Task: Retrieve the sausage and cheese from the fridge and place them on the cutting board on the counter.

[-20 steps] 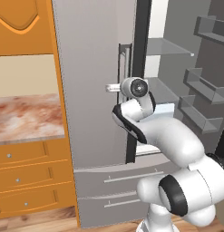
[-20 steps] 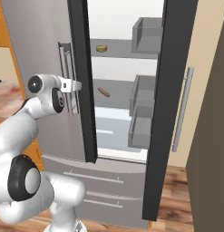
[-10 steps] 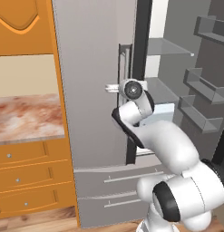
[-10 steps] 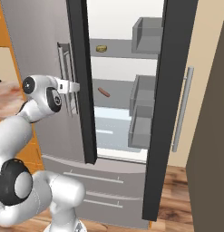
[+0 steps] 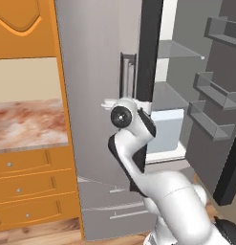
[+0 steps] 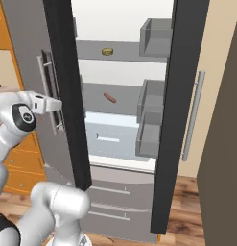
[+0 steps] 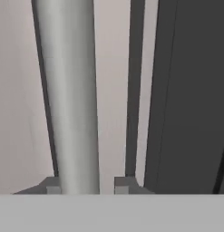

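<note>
Hand view puts the gripper [image 7: 84, 185] right at the fridge's left door handle [image 7: 70, 95], two small tips either side of the bar, jaws nearly closed & apparently clamped on it, tho actual contact is cut off at the frame's bottom edge. From the right base view the hand reaches that same upright bar on the grey left door [image 6: 29, 53], which stands partly open; right door [image 6: 165, 120] is swung wide w/ its grey bins showing. Inside the fridge [image 6: 122, 57], the sausage [image 6: 109, 98] lies on the middle glass shelf, tilted, by itself, above the pale drawer [image 6: 112, 139]. A small yellowish round thing [image 6: 107, 51] sits on the shelf above, prob the cheese, too small to be sure. Counter [image 5: 28, 127] is off to the left beyond the orange drawers; cutting board I can't make out. Handling guess: sausage looks light, smooth, a bit slippery, some give, so pinch it across the middle, jaws square to its length, so it doesn't roll off the glass. Cheese piece: light, firm-ish, take it by opposite sides, gentle squeeze. Door itself is heavy & stiff, so grip mid-bar and pull steady.
</note>
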